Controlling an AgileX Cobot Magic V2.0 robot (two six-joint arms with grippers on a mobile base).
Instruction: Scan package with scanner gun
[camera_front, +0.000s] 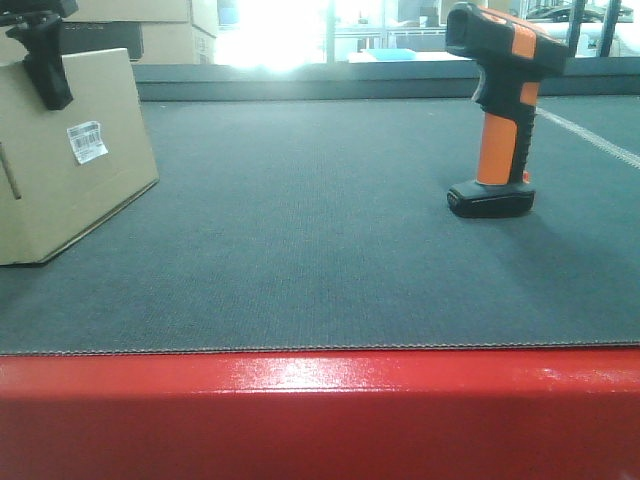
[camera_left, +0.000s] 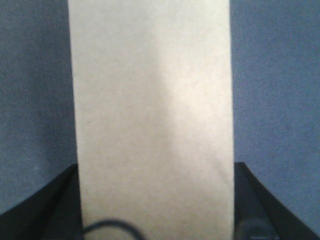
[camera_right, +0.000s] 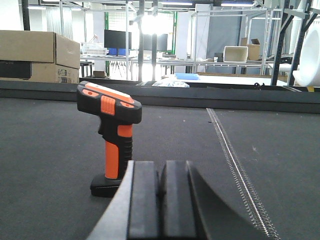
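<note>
The package (camera_front: 70, 170) is a tan cardboard box at the far left of the dark belt, with a small white barcode label (camera_front: 87, 141) on its front face. My left gripper (camera_front: 45, 60) reaches down over its top edge. In the left wrist view the package (camera_left: 152, 100) fills the span between the black fingers (camera_left: 55, 205), which press against both of its sides, so the left gripper (camera_left: 155, 167) is shut on it. The scanner gun (camera_front: 503, 110) stands upright on its flat base at the right. My right gripper (camera_right: 160, 167) is shut and empty, and the scanner gun (camera_right: 112, 125) stands just ahead and to its left.
Stacked cardboard boxes with a black panel (camera_right: 35, 55) sit beyond the belt's far rail (camera_front: 330, 80) at the back left. A white stitched seam (camera_right: 235, 160) runs along the belt to the right of the scanner. A red edge (camera_front: 320, 410) bounds the near side.
</note>
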